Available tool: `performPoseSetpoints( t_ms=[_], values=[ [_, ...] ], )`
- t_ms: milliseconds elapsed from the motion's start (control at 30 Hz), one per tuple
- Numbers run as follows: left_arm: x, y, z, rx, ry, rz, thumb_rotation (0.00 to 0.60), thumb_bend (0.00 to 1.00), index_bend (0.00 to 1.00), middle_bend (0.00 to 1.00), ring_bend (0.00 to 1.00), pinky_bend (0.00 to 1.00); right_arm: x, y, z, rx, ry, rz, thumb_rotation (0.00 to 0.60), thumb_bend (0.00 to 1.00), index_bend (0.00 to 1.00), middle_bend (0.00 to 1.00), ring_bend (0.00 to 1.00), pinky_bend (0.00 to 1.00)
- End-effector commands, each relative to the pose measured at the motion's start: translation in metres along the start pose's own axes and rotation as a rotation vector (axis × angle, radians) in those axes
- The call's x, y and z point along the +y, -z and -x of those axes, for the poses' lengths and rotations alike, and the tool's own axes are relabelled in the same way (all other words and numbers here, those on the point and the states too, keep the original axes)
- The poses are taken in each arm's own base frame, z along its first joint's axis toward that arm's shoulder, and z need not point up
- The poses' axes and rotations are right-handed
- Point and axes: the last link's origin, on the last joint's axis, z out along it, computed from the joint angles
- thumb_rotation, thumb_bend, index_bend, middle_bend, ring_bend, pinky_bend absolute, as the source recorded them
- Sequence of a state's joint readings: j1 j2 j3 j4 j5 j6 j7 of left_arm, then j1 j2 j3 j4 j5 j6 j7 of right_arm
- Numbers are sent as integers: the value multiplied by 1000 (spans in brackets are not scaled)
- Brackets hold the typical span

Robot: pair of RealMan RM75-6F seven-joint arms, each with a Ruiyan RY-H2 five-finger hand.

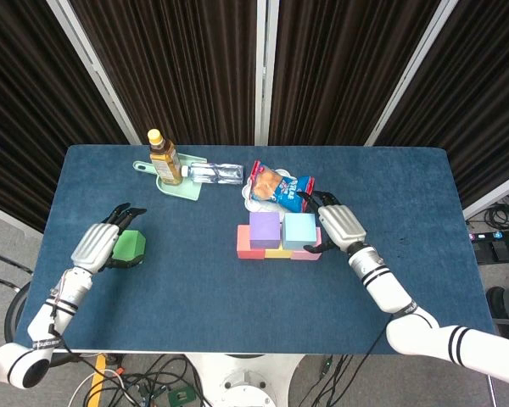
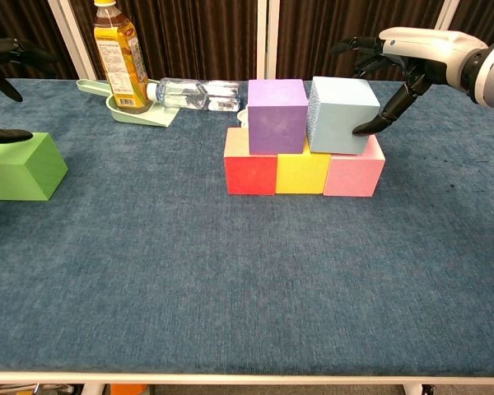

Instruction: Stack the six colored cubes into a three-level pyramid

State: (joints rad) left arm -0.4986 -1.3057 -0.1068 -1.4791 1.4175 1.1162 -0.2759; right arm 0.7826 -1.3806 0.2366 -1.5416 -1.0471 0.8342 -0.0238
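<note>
Blue felt-like cloth covers the table (image 2: 230,288); the near half is bare from my chest camera.

Mid-table, the pyramid is part built. Bottom row, left to right in chest view: red cube (image 2: 250,174), yellow cube (image 2: 303,173), pink cube (image 2: 353,175), faces flush and touching. Second level: purple cube (image 2: 276,115) and light blue cube (image 2: 341,115) side by side. The purple one sits over the red-yellow seam, the light blue over the yellow-pink seam. All matte, sharp-edged, the same size as far as I can judge. No cube on top.

Right hand (image 2: 395,62) is at the right side of the light blue cube, fingers spread; one dark fingertip (image 2: 364,129) touches or nearly touches the cube's lower right edge. It grips nothing. From the head camera the same hand (image 1: 338,225) lies beside the pink and light blue cubes.

Green cube (image 2: 20,164) stands alone at the far left of the table, well apart from the stack. Left hand (image 1: 102,242) lies over it in head view, fingers draped round the cube's top and sides; the chest camera shows only dark fingertips above the cube, so I cannot tell whether it grips it.

Further back: tea bottle (image 2: 120,56) upright in a pale green scoop (image 2: 140,113), a clear water bottle (image 2: 193,93) on its side, a snack bag (image 1: 278,186).
</note>
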Motion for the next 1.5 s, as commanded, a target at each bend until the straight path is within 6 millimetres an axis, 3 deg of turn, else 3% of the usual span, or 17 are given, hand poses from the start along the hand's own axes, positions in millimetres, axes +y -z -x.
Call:
performPoseSetpoints(
  t_ms=[33,1500],
  values=[
    [0,0,0,0,1,-1,600,183,114,119,9,259,0,-1,1,3,13,2,600,161,0,515,11,0],
    [-2,2,-2,-4,10,-4,600,183,114,119,9,260,-8,-4,7,11,11,8,600,167,0,515,12,0]
  ],
)
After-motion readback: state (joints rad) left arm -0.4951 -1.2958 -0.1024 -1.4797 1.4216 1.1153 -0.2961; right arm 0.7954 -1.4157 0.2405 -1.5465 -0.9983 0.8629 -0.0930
